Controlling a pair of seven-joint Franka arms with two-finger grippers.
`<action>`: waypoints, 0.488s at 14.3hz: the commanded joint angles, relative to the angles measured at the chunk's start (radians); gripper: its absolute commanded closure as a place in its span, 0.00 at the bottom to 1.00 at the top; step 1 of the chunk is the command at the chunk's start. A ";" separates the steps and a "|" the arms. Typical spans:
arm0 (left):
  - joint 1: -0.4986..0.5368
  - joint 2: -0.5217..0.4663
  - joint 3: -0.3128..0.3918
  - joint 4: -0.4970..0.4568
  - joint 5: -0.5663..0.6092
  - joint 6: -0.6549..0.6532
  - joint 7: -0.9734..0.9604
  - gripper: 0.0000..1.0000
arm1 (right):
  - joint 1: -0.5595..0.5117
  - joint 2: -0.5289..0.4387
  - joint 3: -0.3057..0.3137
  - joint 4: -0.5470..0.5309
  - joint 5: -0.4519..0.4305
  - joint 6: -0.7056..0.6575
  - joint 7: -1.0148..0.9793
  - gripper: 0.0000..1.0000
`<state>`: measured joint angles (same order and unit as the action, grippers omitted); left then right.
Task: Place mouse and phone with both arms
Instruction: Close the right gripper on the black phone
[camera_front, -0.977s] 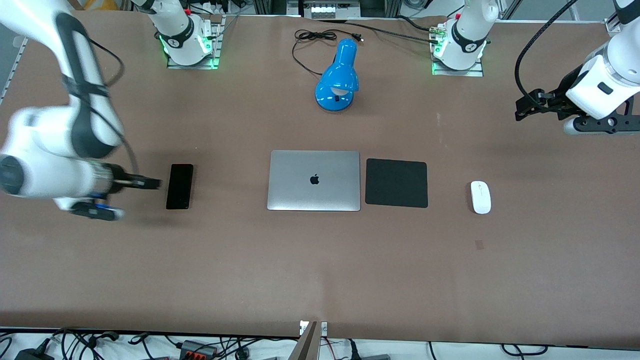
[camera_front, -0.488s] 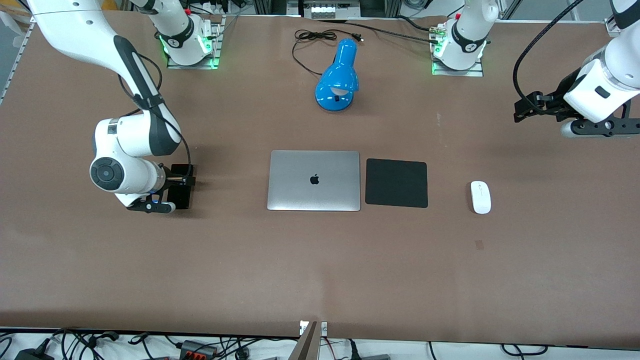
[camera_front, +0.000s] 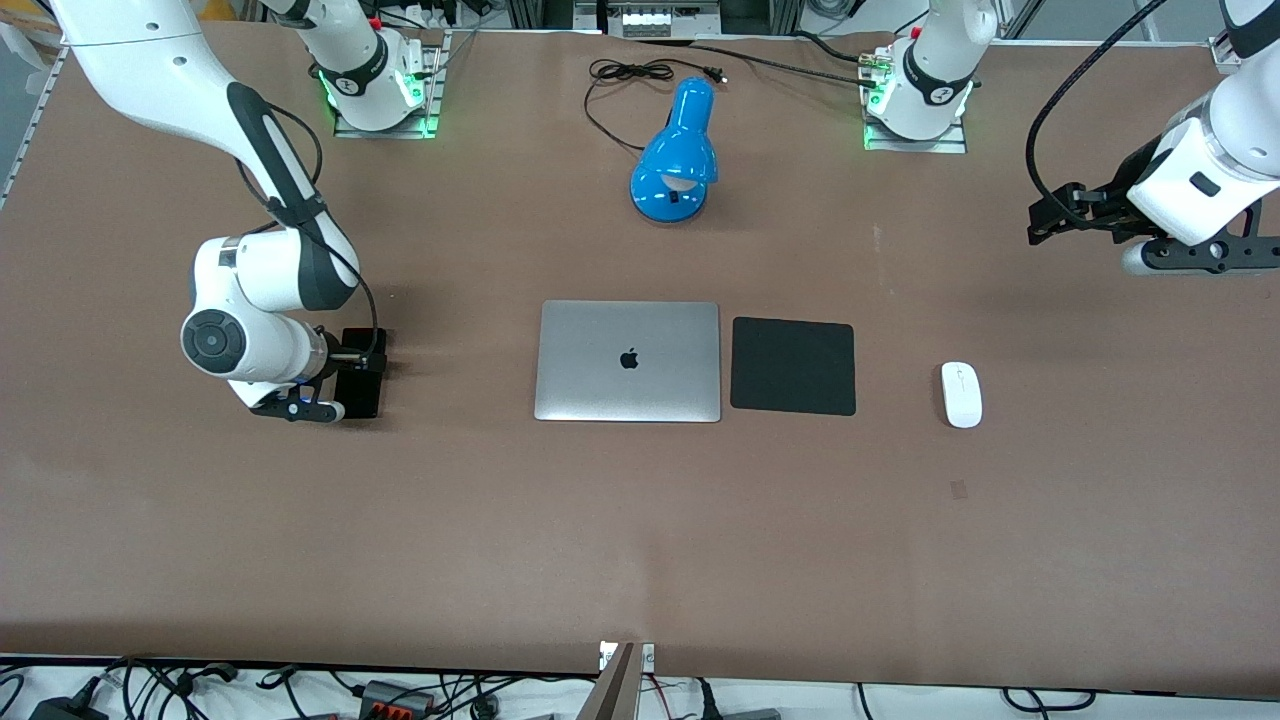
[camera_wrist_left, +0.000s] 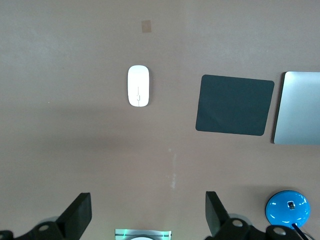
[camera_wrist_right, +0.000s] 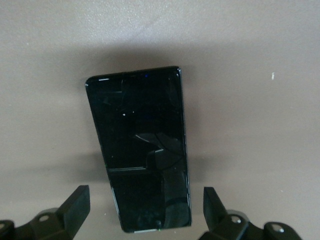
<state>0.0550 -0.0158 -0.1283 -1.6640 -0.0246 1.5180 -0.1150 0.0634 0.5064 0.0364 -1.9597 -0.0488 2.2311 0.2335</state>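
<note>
Phone (camera_front: 362, 375) and mouse (camera_front: 961, 394) both lie flat on the brown tabletop (camera_front: 640, 540), in one row with the closed silver laptop (camera_front: 628, 361) and the black mouse pad (camera_front: 793, 366) between them. Nearest the front camera you have a wide bare stretch of tabletop running the whole width, down to the edge. The phone sits toward the right arm's end, well apart from the laptop, its long axis running from the front camera toward the robots' bases. In the right wrist view its glossy face (camera_wrist_right: 142, 150) points up, with bare tabletop on both long sides. The right gripper (camera_front: 345, 362) hangs low over the phone, fingers (camera_wrist_right: 75, 205) spread wide on either side and not touching it. The mouse lies toward the left arm's end, near the mouse pad but apart from it, its long axis parallel to the phone's, with bare tabletop all around. Farther from the front camera, the left gripper (camera_front: 1045, 215) hangs in the air over bare tabletop at that end, fingers (camera_wrist_left: 77, 215) wide apart and holding nothing. Farthest, a blue desk lamp (camera_front: 678, 155) lies between the two bases.
</note>
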 joint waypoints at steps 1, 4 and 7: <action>0.006 0.011 -0.005 0.029 -0.021 -0.025 -0.009 0.00 | -0.011 -0.008 0.007 -0.056 -0.017 0.077 0.007 0.00; 0.008 0.011 -0.005 0.029 -0.021 -0.025 -0.009 0.00 | -0.011 -0.002 0.007 -0.068 -0.017 0.096 0.007 0.00; 0.006 0.013 -0.005 0.030 -0.021 -0.025 -0.011 0.00 | -0.011 0.003 0.007 -0.083 -0.017 0.131 0.007 0.00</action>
<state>0.0550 -0.0158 -0.1283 -1.6640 -0.0246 1.5163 -0.1150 0.0629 0.5081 0.0363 -2.0210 -0.0488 2.3208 0.2335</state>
